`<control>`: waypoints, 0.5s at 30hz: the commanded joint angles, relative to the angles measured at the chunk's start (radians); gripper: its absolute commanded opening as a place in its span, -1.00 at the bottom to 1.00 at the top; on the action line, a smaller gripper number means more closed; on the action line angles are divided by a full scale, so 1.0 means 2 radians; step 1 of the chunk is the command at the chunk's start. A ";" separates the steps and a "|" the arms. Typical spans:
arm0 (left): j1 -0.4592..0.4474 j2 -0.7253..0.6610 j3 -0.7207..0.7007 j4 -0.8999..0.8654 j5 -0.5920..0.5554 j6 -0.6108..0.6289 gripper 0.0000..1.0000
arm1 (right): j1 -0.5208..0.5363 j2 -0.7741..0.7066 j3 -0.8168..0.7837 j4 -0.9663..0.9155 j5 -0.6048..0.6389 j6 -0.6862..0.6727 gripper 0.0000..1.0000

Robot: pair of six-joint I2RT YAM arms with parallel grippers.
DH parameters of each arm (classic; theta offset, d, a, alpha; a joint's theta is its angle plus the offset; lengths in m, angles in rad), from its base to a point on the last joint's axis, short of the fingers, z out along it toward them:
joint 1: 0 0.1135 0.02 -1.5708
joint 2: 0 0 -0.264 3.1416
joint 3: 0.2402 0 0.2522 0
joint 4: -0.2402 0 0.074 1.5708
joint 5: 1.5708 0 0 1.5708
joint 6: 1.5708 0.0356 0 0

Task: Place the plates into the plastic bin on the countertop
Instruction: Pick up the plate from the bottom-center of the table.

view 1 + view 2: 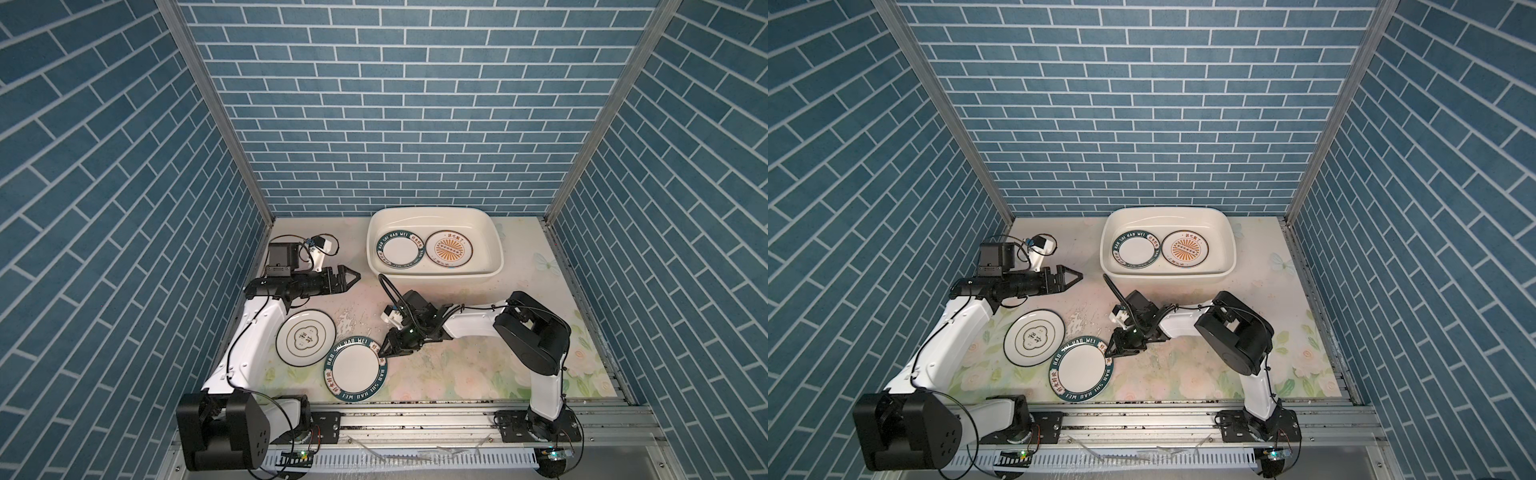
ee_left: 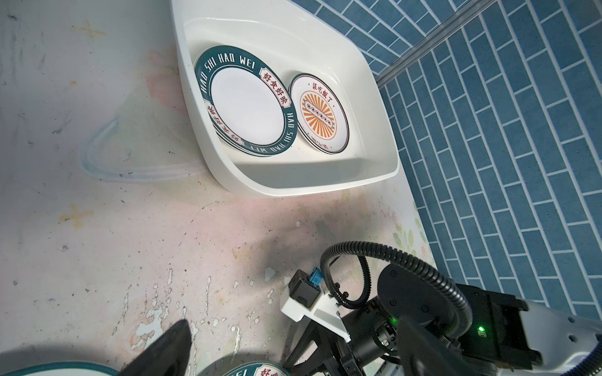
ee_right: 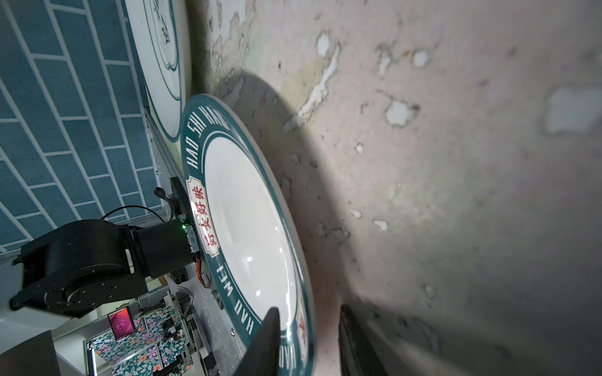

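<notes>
Two plates lie on the flowered countertop [image 1: 457,374]. One is a black-rimmed cloud-emblem plate [image 1: 305,337]; the other, in front of it, is a teal lettered plate [image 1: 356,369]. My right gripper [image 3: 309,312] is low at the lettered plate's right rim. Its jaws are open and straddle the rim, one finger over the plate [image 3: 247,228], the other outside it with a gap. The plastic bin [image 1: 436,274] at the back holds a stack of teal lettered plates [image 1: 401,248] and a sunburst plate [image 1: 450,248]. My left gripper [image 1: 353,277] hovers open and empty, left of the bin.
Blue brick walls close off the back and both sides. An aluminium rail [image 1: 415,415] carrying both arm bases runs along the front edge. The right arm's bulky elbow [image 1: 532,332] stands right of centre. The countertop print is scuffed [image 1: 353,320] between the plates and the bin.
</notes>
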 commanded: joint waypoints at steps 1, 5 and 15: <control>0.004 -0.011 -0.007 0.006 0.007 0.000 0.99 | 0.002 0.012 0.011 -0.013 -0.001 -0.009 -0.39; 0.006 -0.010 -0.006 0.006 0.006 0.000 0.99 | 0.002 0.015 0.012 -0.013 0.000 -0.009 -0.45; 0.009 -0.015 -0.009 0.010 0.011 -0.005 0.99 | 0.003 0.019 0.013 -0.011 0.000 -0.012 -0.45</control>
